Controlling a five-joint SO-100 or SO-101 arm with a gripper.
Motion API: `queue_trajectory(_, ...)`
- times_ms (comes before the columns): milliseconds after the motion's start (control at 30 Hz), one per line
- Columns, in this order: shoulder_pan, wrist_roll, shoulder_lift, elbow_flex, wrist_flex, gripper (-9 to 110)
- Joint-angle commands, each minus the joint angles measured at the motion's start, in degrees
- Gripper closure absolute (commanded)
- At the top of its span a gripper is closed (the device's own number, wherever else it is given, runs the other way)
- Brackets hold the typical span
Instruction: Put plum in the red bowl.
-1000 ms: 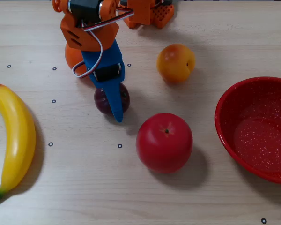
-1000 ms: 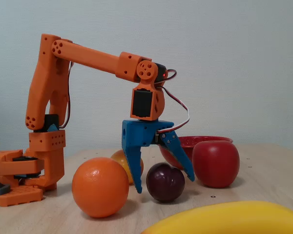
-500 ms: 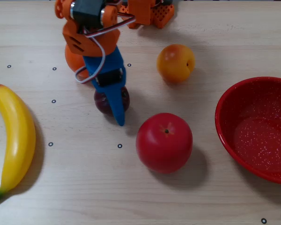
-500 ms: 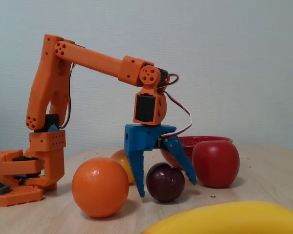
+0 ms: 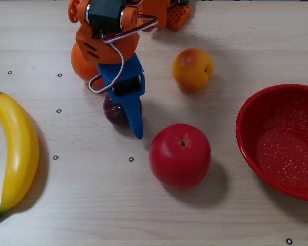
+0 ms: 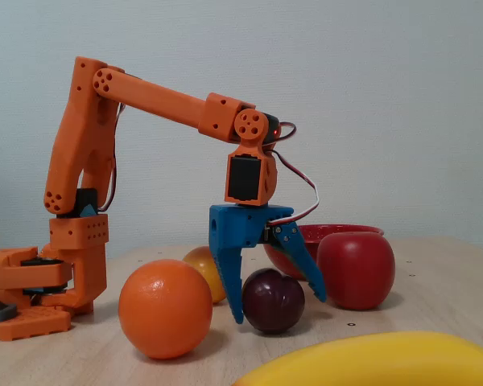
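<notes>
The plum (image 5: 113, 110) is small, round and dark maroon. It sits on the wooden table, partly hidden under the gripper in the overhead view. In the fixed view the plum (image 6: 272, 300) rests on the table between the two blue fingers. My gripper (image 5: 126, 121) points down with its jaws apart, one on each side of the plum (image 6: 278, 310). I cannot tell whether the fingers touch it. The red bowl (image 5: 277, 148) with white speckles is empty at the right edge of the overhead view. Its rim (image 6: 338, 231) shows behind the apple in the fixed view.
A big red apple (image 5: 180, 155) lies between the plum and the bowl. A yellow-orange peach (image 5: 192, 68) lies further back. An orange (image 5: 82, 64) sits under the arm, and a banana (image 5: 15, 154) lies at the left. The arm's base (image 6: 32, 289) stands at the left of the fixed view.
</notes>
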Motion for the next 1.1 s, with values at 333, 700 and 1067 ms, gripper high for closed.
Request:
queue_trajectory(333,-0.8,-0.8,1.4,-3.8,-1.6,59)
queue_trajectory(700,-0.8,-0.8,1.3,-4.0,-1.9,60)
queue_trajectory(1067,-0.7,-0.9,1.7,-4.0,-2.2,64)
